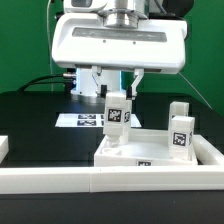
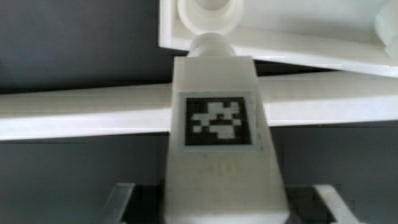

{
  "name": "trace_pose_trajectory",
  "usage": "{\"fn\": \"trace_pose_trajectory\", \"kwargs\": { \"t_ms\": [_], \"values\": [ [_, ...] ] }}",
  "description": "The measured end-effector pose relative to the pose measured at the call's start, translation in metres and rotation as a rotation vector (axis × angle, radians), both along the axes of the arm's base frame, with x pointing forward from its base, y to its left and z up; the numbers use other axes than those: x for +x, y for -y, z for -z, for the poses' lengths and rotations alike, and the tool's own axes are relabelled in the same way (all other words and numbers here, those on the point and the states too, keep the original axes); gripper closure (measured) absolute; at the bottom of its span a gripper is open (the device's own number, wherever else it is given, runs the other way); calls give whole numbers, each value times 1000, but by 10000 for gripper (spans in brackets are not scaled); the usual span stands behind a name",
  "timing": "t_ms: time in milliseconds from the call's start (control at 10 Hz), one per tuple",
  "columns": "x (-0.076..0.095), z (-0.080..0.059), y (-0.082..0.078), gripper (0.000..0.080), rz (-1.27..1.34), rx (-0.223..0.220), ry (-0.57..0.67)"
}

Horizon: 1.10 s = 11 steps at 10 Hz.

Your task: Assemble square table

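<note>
Tabletop (image 1: 150, 155) is lying flat; three legs are showing. Gripper (image 1: 121, 97) is clamping one leg (image 1: 118, 115) upright over its near-left corner; the other two legs are standing right.

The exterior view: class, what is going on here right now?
The robot's end effector holds a white tagged leg upright, its lower end at a corner of the square tabletop. In the wrist view, the leg's tip sits by a round hole in the slab. Two other legs already stand on the tabletop, towards the exterior view's right.
</note>
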State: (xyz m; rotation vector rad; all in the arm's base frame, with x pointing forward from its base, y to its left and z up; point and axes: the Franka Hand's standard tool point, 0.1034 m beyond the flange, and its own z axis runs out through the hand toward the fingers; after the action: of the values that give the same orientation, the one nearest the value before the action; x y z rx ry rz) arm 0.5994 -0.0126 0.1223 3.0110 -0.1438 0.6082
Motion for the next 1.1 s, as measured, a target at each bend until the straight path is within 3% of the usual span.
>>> {"fn": "trace_pose_trajectory", "kwargs": {
  "t_ms": [500, 1100],
  "values": [
    [-5, 2, 2, 509, -1, -9, 19],
    [-11, 14, 0, 509, -6, -16, -1]
  ]
}}
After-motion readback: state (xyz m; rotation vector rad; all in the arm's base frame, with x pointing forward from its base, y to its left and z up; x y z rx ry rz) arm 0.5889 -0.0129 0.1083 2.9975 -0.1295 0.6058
